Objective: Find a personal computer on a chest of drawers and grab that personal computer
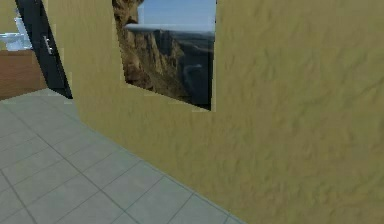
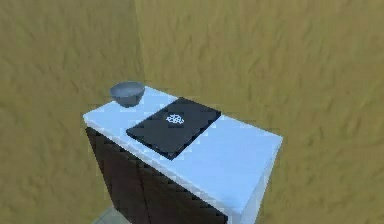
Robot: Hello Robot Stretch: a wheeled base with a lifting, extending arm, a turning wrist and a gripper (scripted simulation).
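Note:
A flat black closed laptop [image 2: 174, 127] with a small pale mark on its lid lies on the white top of a dark-fronted chest of drawers [image 2: 240, 160] in the arm side view. The chest stands against a yellow textured wall [image 2: 300, 60].
A grey bowl [image 2: 127, 94] sits at the far left corner of the chest's top. In the forward view a yellow wall [image 1: 300, 110] with a large landscape picture [image 1: 170, 50] stands close ahead. A dark door [image 1: 45, 45] and a wooden counter [image 1: 18, 70] lie at the left, beyond grey tiled floor [image 1: 70, 170].

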